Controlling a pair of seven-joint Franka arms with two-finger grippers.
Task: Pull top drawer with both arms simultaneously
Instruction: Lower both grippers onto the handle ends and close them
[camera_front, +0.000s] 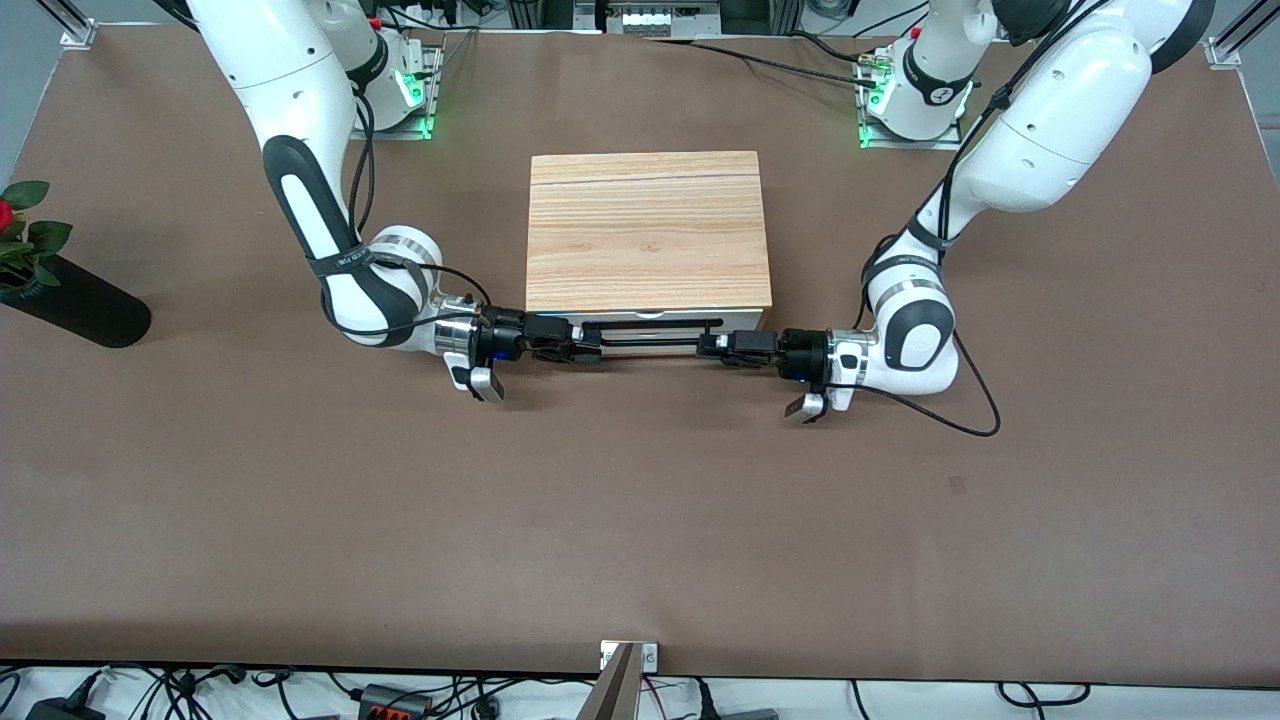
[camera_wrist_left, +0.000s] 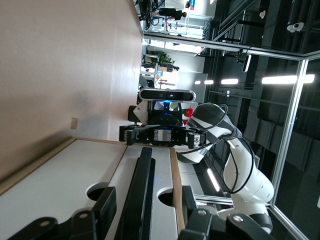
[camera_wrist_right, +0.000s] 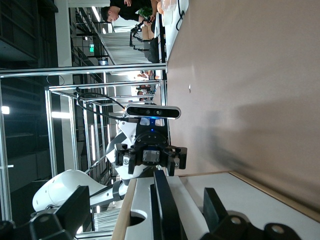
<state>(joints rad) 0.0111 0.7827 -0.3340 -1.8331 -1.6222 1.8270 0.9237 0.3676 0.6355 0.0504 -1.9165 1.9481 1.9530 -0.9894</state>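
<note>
Each tool (camera_front: 592, 349) (camera_front: 712, 346) straddles one end of the top drawer's (camera_front: 655, 319) handle (camera_front: 650, 325).

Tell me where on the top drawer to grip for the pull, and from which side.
Grip the top drawer by its long thin black bar handle, one gripper near each end, coming in sideways along the front panel. The bar stands off the white front, so fingers can straddle it. The left gripper and right gripper already sit at the bar's ends.
</note>
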